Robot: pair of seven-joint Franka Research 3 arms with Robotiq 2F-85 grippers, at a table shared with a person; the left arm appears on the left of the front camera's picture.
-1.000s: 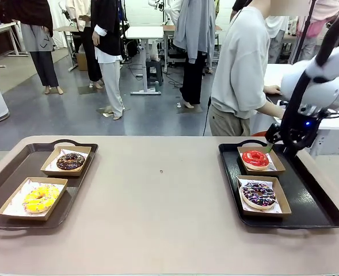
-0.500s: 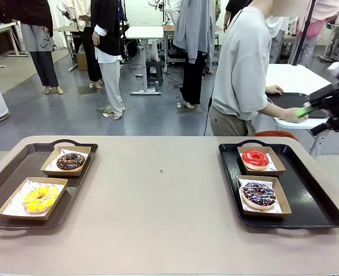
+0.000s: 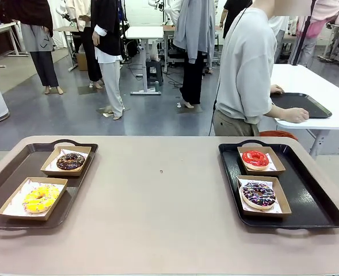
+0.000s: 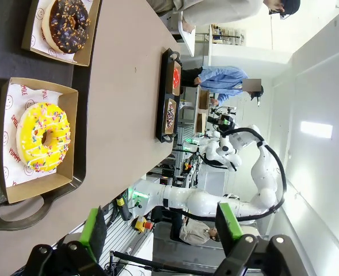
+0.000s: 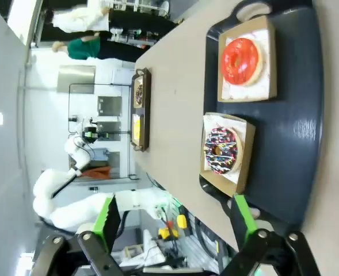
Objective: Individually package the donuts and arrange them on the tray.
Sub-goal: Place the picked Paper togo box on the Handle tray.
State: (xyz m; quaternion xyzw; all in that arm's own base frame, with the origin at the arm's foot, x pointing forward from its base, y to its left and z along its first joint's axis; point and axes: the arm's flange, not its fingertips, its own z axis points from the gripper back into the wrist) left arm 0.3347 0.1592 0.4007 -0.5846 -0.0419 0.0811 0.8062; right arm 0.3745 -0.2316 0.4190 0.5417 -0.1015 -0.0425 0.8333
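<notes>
Donuts [image 3: 255, 158] are sitting boxed on trays [image 3: 307, 201], so both hands [image 4: 160, 227] [image 5: 178, 221] are hanging apart, holding nothing.

The front view faces across the table [image 3: 157, 218] toward the far side; both wrist views, rolled sideways, look along it from opposite ends.

"SMILE" and "YUMMY" on paper liner [image 4: 12, 115] under yellow-iced donut [image 4: 43, 137].
</notes>
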